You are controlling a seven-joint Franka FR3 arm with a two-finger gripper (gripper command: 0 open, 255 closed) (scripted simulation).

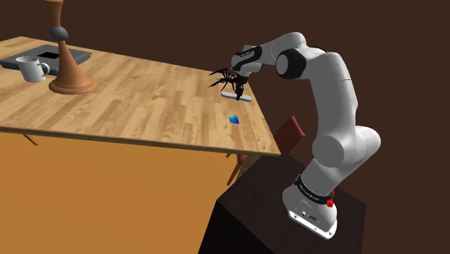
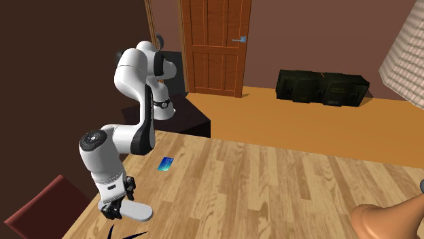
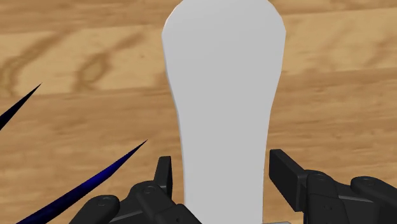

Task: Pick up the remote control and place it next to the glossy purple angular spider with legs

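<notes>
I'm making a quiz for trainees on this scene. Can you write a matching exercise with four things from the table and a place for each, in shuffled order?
Things:
1. pale grey flat remote control
2. small blue card
3. white mug
4. dark purple-black angular spider with legs

Places:
A. alone on bare wood near the table's edge
B. between the open gripper's fingers
C. by the dark flat tray
D. legs right beside the remote control

Pairs: 1-B, 2-A, 3-C, 4-D
</notes>
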